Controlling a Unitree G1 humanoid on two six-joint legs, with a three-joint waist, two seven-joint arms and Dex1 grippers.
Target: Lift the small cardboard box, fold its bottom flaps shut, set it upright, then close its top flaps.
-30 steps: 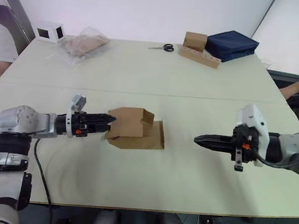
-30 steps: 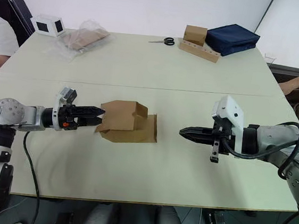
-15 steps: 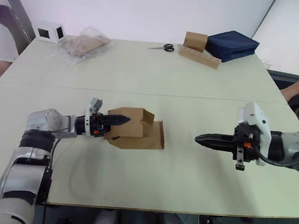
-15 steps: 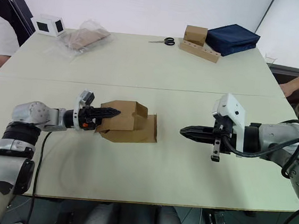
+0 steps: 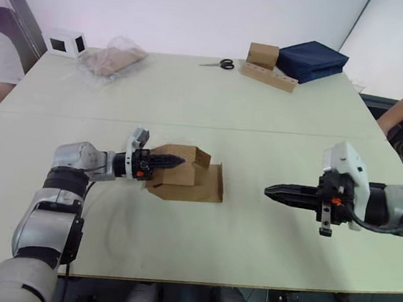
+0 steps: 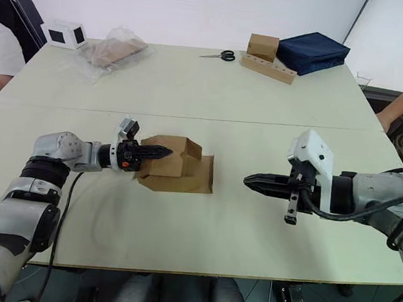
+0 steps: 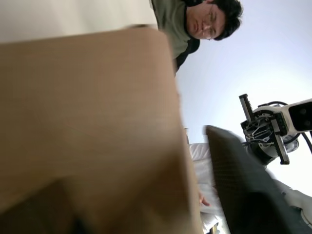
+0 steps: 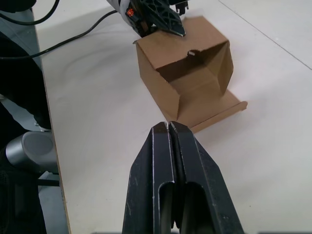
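the box [image 5: 185,174] lies on its side mid-table, one flap flat out (open end toward the right gripper [image 8: 168,127], fingers pressed together, empty). left gripper [image 6: 164,151] is closing on the box's top wall.

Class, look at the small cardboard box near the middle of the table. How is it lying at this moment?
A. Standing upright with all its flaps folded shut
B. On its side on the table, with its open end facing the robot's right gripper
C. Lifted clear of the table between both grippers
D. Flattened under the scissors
B. The small cardboard box rests on the table with its hollow inside turned toward the right gripper, one flap flat on the tabletop.
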